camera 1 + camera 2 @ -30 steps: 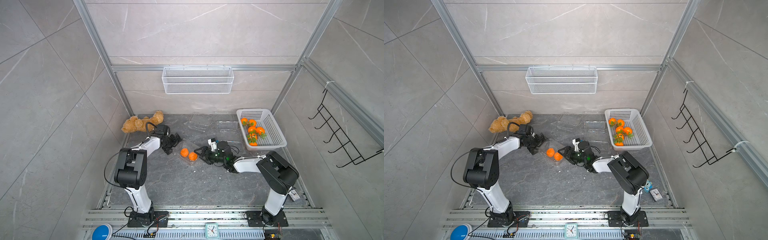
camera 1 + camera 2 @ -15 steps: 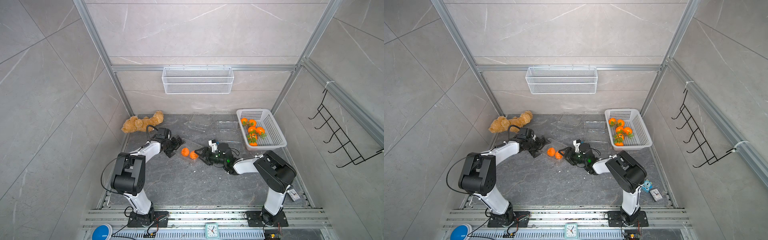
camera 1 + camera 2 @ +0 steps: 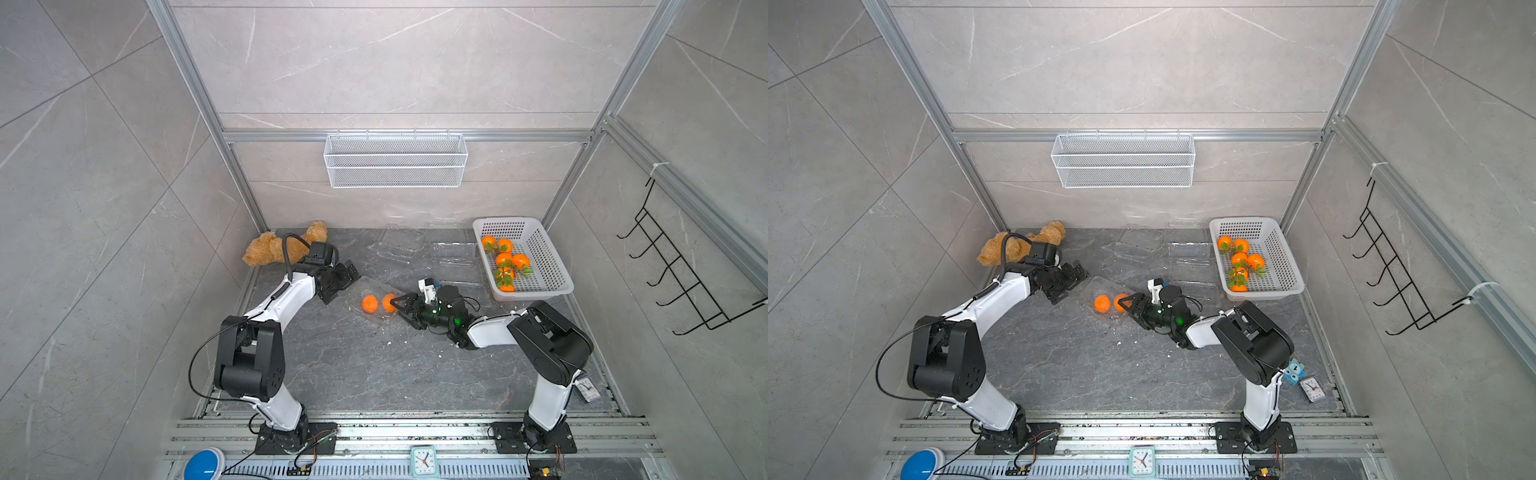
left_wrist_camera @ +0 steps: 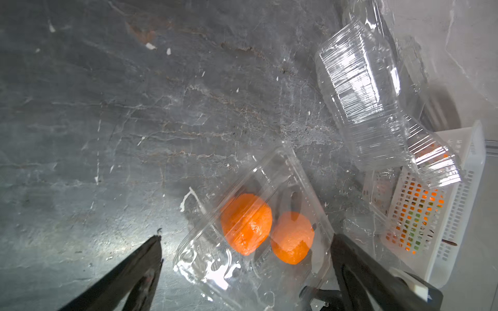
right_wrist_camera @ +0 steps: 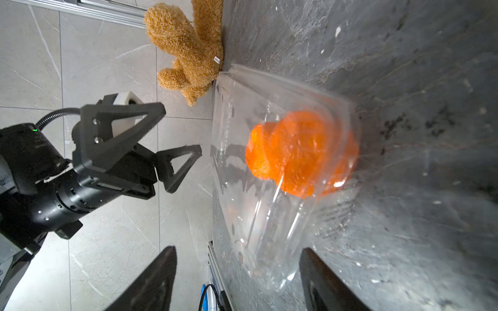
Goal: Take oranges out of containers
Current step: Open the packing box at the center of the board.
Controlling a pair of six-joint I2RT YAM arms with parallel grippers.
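L gripper (image 3: 343, 284) wide open, R gripper (image 3: 401, 311) half-open round box (image 4: 210, 255) end, both empty; flimsy box cd skid, oranges (image 4: 246, 223) stuck inside.

Two oranges (image 3: 369, 304) in container (image 3: 374, 286), six in basket (image 3: 552, 266)

Both top views: bright, even overhead light; only faint soft shadows on the floor (image 3: 374, 374); sharp all over; wide lens splays the frame posts (image 3: 195, 83) outward toward the edges. Left wrist view: dimmer, patchy sheen on the stone; hard white glare streaks on the empty container (image 4: 358, 88). Right wrist view: container (image 5: 283, 188) and oranges (image 5: 296, 153) motion-smeared into one blob; teddy bear (image 5: 186, 48) sharp.
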